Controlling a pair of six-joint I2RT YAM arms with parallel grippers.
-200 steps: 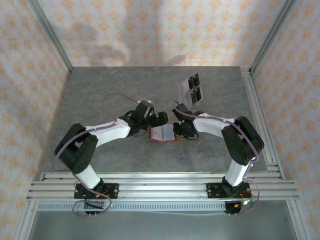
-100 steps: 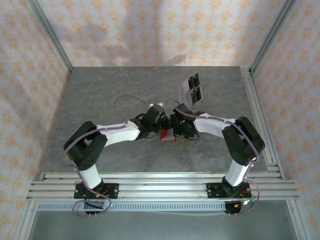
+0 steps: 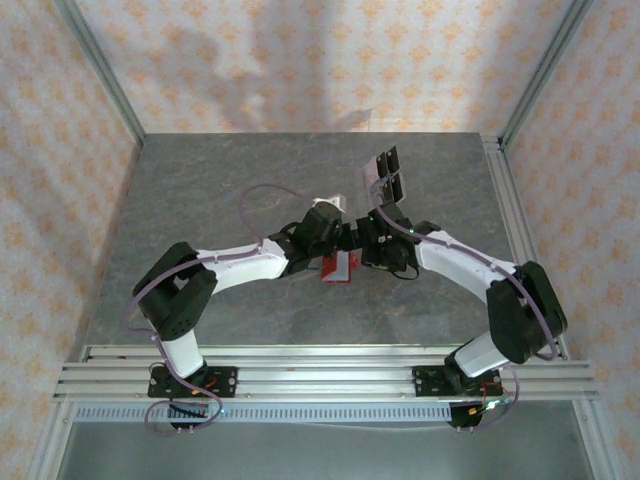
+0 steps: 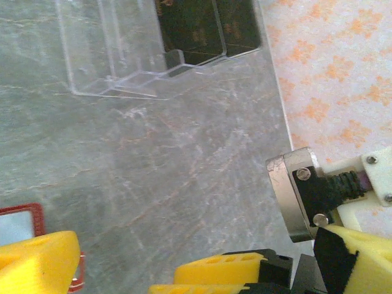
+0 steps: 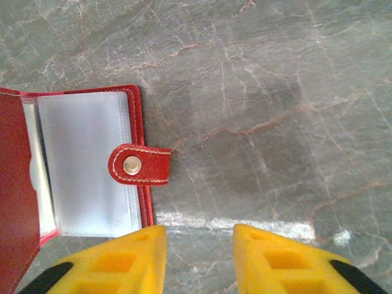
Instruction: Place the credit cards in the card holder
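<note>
Right hand (image 5: pixel 199 237) has parted, empty, and drawn back from the card holder (image 5: pixel 86 177), lying open on the desk (image 5: pixel 275 92); left hand (image 4: pixel 125 263), spread wide, has moved in. Credit cards (image 4: pixel 196 27) not yet loaded.

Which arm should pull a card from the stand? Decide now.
Left: its jaws are wide open and face the stand holding the cards; the right jaws point down beside the wallet.

Clear plastic stand (image 4: pixel 104 52) near the back of a grey marbled table (image 3: pixel 200 200), orange-patterned walls (image 3: pixel 300 60) around
</note>
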